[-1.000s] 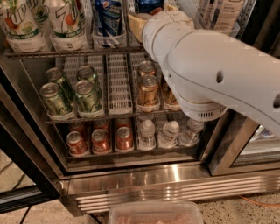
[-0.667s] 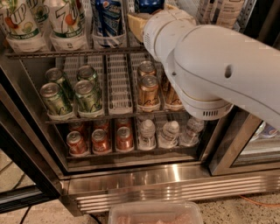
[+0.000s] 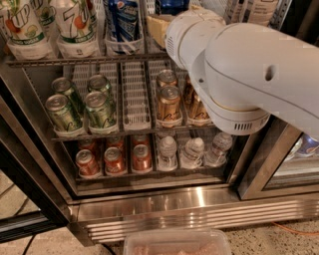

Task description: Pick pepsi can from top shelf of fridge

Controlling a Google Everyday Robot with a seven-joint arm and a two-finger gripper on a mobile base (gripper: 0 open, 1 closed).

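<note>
Whether the gripper (image 3: 159,29) is spread or closed on anything cannot be told from here. Only a tan piece of it pokes out from under the big white arm (image 3: 249,64), just below and to the left of the pepsi can (image 3: 172,6).

The pepsi can itself stands at the back of the top shelf (image 3: 75,61). Only its dark blue lower body shows, cut off by the upper edge of the view. Whether the gripper touches it is hidden by the arm.

Left of the pepsi can, in the next lane, stands a blue can with white streaks (image 3: 123,22) in a white tray. Further left again are two 7UP cans (image 3: 75,22), near the front rail.

Below the pepsi can, on the next rack down, two copper-gold cans (image 3: 168,102) stand one behind the other. Beside them, down and to the left of the pepsi can, lies a white slotted lane tray (image 3: 135,97), and beyond it are four green cans (image 3: 99,107).

Further below the pepsi can, the lowest rack holds small water bottles (image 3: 167,149), with red cans (image 3: 114,159) to their left.

Well under the pepsi can runs the fridge (image 3: 199,214) base of ribbed steel, and a clear plastic container (image 3: 177,244) sits on the floor before it.
</note>
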